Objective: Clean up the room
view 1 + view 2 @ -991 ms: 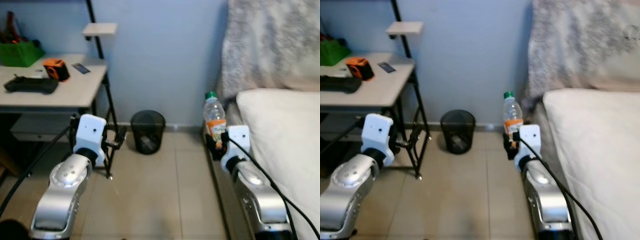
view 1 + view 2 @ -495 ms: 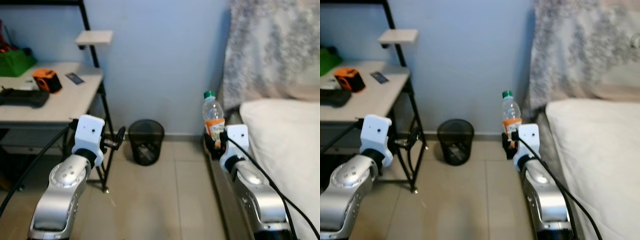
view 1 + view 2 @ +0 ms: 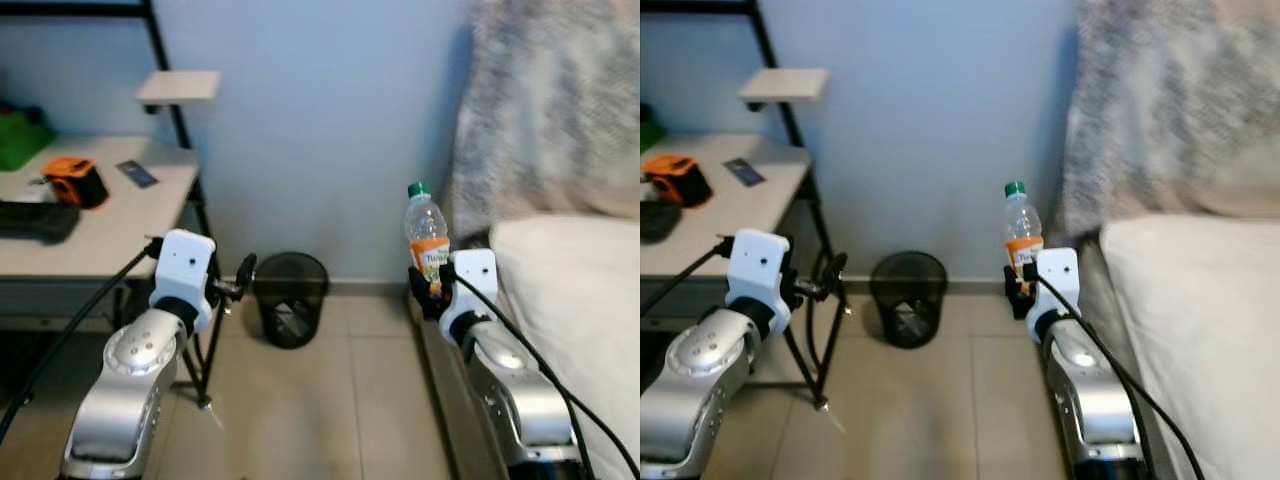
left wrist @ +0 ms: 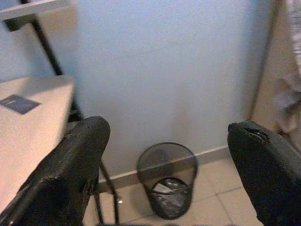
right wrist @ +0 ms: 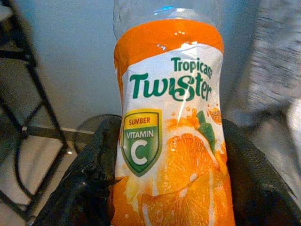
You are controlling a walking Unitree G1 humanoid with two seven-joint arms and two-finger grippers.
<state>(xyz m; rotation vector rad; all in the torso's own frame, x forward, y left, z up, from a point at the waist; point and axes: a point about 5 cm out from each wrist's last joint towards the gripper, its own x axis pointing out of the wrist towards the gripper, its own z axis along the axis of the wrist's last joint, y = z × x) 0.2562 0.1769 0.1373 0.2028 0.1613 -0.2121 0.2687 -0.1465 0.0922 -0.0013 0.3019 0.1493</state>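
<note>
R gripper (image 3: pixel 428 290) is clamped on the bottle (image 3: pixel 427 232), held upright by its lower body, green cap up, just off the bed (image 3: pixel 575 300) edge, prob so it's ready to drop into the bin (image 3: pixel 291 298). Bin sits on the floor by the wall, between desk (image 3: pixel 120 215) and bed. L gripper (image 4: pixel 169 155) is spread wide, holding nothing, aimed at the bin, raised beside the desk's front corner.
</note>
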